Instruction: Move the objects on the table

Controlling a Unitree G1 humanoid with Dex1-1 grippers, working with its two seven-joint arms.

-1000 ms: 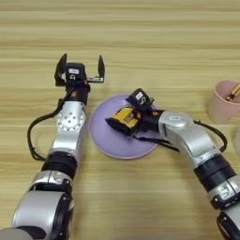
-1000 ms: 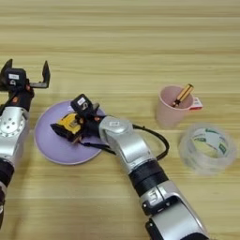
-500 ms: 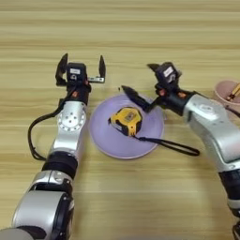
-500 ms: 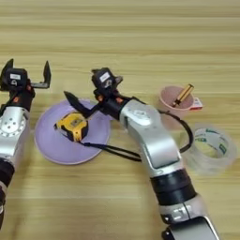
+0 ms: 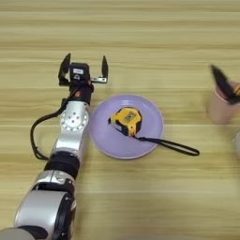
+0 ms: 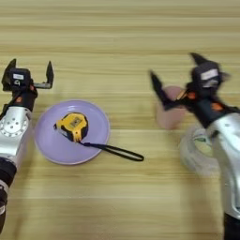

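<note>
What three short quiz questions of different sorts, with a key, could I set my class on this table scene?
1. True or false: the tape measure lies on the plate.
2. Where does its strap end? A on the plate; B on the table; C in the cup.
3. Fill in: the left gripper stands ___.

Key: 1 true. 2 B. 3 open, beyond the plate's left edge. The right gripper, open, is by the cup, above the tape roll.

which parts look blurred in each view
Right eye view: the right gripper, the pink cup behind it and the tape roll smear. Left eye view: only the right edge blurs; plate, tape measure and left gripper stay crisp.
</note>
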